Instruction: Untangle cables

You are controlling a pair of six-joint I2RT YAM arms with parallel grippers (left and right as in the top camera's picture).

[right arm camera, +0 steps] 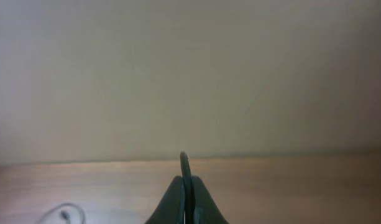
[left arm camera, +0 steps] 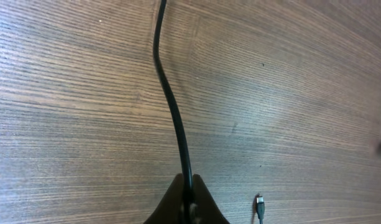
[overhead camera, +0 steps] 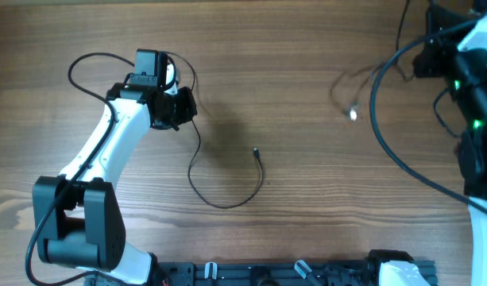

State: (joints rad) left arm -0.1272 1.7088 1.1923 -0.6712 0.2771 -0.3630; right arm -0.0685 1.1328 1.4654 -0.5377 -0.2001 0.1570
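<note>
Wood (overhead camera: 307,199) open between — left hand (left arm camera: 189,190) clamps a cable (left arm camera: 171,106), right hand (right arm camera: 185,183) (table-edge) another.

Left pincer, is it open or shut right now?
Shut. The left wrist view shows the left pincer clamped on a thin black cable, no gap between its tips.

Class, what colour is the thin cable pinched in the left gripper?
Black; the cable shows best in the left wrist view.

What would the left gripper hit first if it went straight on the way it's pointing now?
Probably the wooden table; only the black cable that the left gripper pinches runs ahead of it. Depth is unclear.
</note>
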